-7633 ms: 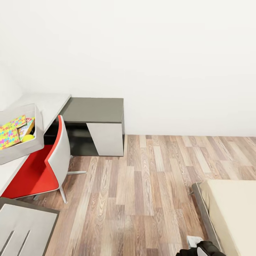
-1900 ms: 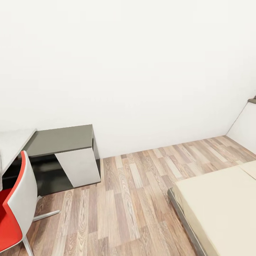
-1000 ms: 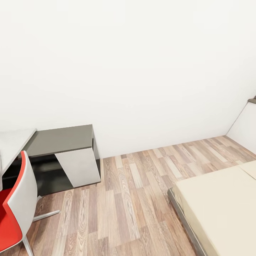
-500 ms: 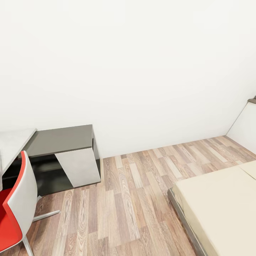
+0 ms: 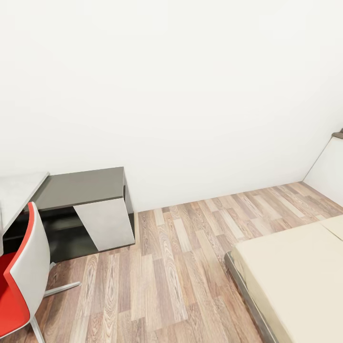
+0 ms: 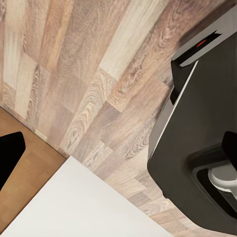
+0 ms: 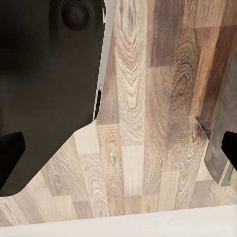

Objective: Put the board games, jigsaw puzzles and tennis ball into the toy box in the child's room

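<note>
Between the left gripper's (image 6: 118, 150) dark fingertips (image 6: 10, 153), spread wide and holding nothing, lie wood floor (image 6: 89, 69) and the robot's dark base (image 6: 202, 138). Right gripper (image 7: 118, 148) likewise spread apart and unloaded, over floor planks and dark base (image 7: 44, 74). Head view: bed (image 5: 295, 281) at lower right, mattress bare where visible; red chair (image 5: 21, 281) at lower left; grey cabinet (image 5: 85, 209) beside white table (image 5: 19, 190) against the wall. No toys or toy box visible.
</note>
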### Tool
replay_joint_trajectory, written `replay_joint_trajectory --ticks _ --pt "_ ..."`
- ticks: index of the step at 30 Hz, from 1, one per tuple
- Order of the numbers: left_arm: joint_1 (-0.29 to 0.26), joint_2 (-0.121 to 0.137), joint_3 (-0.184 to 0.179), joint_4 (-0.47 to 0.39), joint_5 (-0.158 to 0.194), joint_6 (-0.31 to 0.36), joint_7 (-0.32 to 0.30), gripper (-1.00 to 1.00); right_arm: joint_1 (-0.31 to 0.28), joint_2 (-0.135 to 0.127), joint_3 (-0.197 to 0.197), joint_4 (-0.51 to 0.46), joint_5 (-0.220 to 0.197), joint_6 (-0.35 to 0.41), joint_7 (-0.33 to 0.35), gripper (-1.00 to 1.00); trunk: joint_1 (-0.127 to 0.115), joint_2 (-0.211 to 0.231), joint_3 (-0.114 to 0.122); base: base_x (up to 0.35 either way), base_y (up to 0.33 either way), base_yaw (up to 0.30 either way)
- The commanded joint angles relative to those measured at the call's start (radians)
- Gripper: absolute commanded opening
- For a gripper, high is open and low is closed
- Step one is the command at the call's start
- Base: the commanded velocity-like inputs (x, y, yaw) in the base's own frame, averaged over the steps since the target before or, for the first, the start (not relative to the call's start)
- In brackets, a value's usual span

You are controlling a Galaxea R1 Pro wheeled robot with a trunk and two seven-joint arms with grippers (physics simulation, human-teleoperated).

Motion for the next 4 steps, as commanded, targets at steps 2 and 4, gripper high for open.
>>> replay_joint_trajectory --ticks 2,4 --pt "0.000 0.001 -0.006 -0.003 0.005 0.004 0.007 1.00 0.000 -0.001 0.008 -0.003 -0.008 0.006 -0.005 1.00 0.001 -0.002 -0.002 0.000 0.000 0.000" --pt "0.000 0.001 -0.006 -0.003 0.005 0.004 0.007 1.00 0.000 -0.001 0.008 -0.003 -0.008 0.006 -0.005 1.00 0.001 -0.002 -0.002 0.000 0.000 0.000"
